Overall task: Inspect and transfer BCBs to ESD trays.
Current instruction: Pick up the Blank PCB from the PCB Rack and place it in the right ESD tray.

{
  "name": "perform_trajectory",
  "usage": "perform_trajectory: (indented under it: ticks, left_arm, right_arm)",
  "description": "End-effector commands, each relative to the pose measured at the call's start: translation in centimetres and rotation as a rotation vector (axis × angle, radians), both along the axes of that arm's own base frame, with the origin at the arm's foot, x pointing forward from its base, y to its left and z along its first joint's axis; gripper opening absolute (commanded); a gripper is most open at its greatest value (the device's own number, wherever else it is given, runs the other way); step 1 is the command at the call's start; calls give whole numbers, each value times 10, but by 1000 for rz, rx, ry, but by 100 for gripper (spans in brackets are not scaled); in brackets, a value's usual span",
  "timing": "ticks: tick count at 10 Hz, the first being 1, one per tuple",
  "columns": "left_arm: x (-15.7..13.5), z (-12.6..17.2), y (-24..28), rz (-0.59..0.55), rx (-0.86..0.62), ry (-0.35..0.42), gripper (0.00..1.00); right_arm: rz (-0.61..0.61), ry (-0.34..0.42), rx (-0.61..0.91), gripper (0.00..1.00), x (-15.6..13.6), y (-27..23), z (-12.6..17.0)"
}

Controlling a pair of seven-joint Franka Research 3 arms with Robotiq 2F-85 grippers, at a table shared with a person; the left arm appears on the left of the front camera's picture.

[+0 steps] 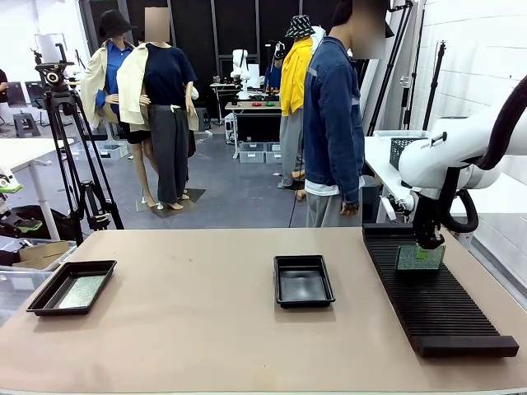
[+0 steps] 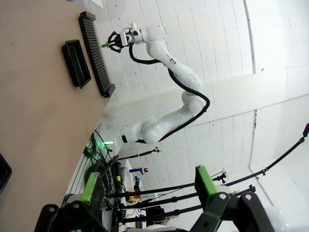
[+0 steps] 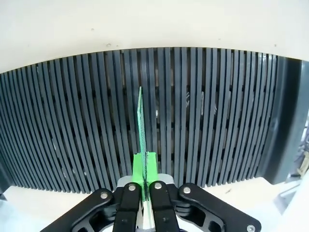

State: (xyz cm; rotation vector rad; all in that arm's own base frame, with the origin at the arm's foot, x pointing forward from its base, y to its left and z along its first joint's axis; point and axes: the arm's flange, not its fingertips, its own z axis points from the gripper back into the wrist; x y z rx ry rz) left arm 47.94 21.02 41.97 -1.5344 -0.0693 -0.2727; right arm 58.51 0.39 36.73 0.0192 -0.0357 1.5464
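A tan tabletop (image 1: pixel 206 337) carries a long black slotted rack (image 1: pixel 445 313) along its right edge, running from the far side toward the near side. Two shallow black ESD trays also sit on it. The middle tray (image 1: pixel 281 284) is at the centre with nothing in it. The left tray (image 1: pixel 43 303) is by the left edge, with a flat BCB (image 1: pixel 81 290) lying on its floor. A person (image 1: pixel 333 123) stands at the far edge. Toward the rack's far end, an upright BCB (image 1: pixel 420 257) stands on edge in a slot. It looks thin, light and rigid, probably brittle at the corners and easily marked on its faces. The bare top edge seems the best place to hold it, lifting straight up so it does not bind in the slot. The right gripper (image 1: pixel 427 244) reaches down from above and is clamped on that top edge. In the right wrist view its green pads (image 3: pixel 151 166) press against both faces of the board. The left gripper (image 2: pixel 147 183), seen in its own wrist view, is spread wide, grasps nothing and is held clear of the tabletop.
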Motion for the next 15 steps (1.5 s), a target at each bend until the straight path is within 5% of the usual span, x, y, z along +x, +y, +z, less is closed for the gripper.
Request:
perform_trajectory:
  ticks: [1,5,9,13,15]
  left_arm:
    - [-2,3,3,-1,-3,-14,100]
    - [-2,3,3,-1,-3,-14,100]
    - [-2,3,3,-1,-3,-14,100]
    - [-2,3,3,-1,-3,-14,100]
    - [-2,3,3,-1,-3,-14,100]
  right_arm:
    - [31,7,15,0,1,-7,-4]
    - [-53,53,87,0,2,-1,50]
    - [-212,146,1,0,-17,29,107]
    - [-738,381,199,0,-40,79,134]
    - [-953,400,266,0,-52,101,131]
